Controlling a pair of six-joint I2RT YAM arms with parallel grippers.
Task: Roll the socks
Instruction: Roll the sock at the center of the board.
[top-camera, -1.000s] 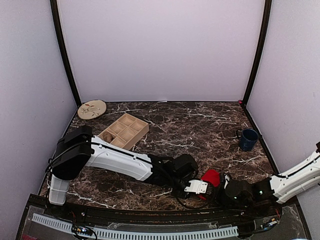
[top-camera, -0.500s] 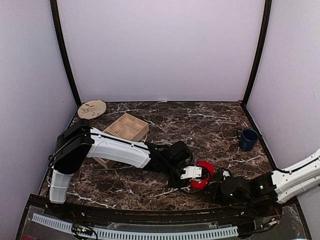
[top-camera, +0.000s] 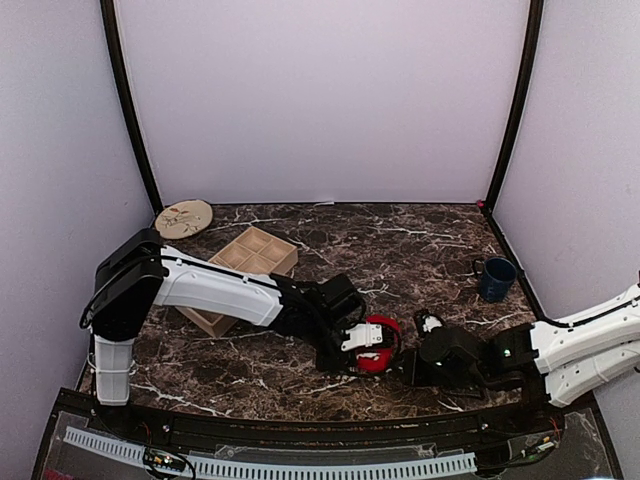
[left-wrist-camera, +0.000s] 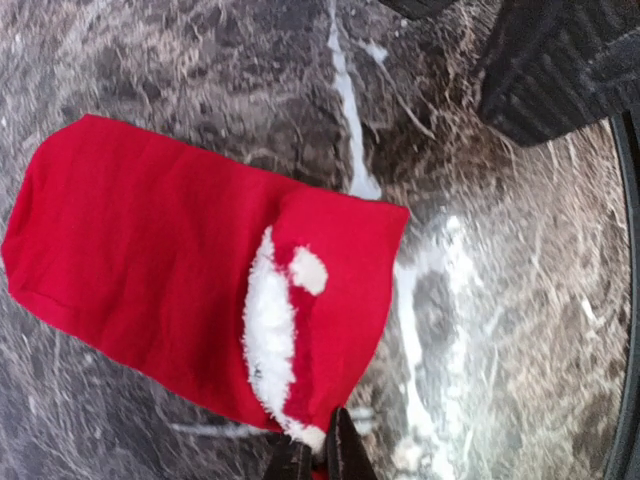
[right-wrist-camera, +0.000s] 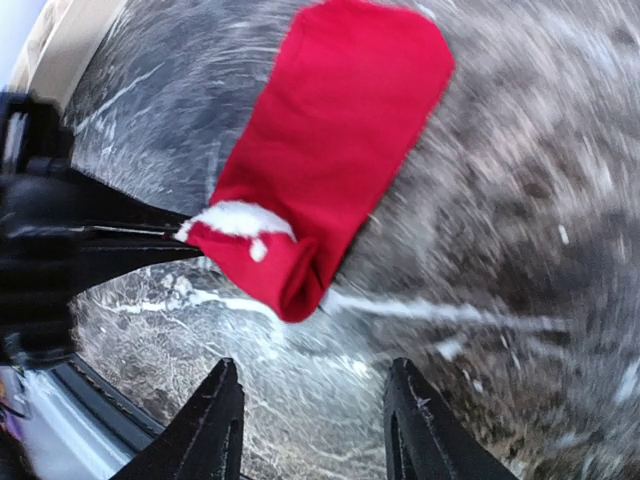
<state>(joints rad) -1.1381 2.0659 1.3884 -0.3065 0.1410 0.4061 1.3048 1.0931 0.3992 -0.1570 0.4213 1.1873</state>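
Observation:
The only one of the socks in view is a red sock (top-camera: 379, 352) with a white fuzzy patch, near the front middle of the dark marble table. My left gripper (left-wrist-camera: 318, 452) is shut on its edge beside the white trim. In the left wrist view the red sock (left-wrist-camera: 170, 250) stretches away from the fingers, its held end folded over. In the right wrist view the red sock (right-wrist-camera: 335, 150) lies ahead of my right gripper (right-wrist-camera: 315, 385), which stands open with nothing between its fingers. From above, the right gripper (top-camera: 410, 360) sits just right of the sock.
A wooden compartment tray (top-camera: 250, 262) stands at the back left, partly behind the left arm. A round patterned disc (top-camera: 184, 217) lies in the far left corner. A blue mug (top-camera: 496, 277) stands at the right. Walls enclose the table on three sides.
My left gripper has dragged the red sock leftwards and a little away from the front edge. My right gripper has opened, come off the sock and risen a little.

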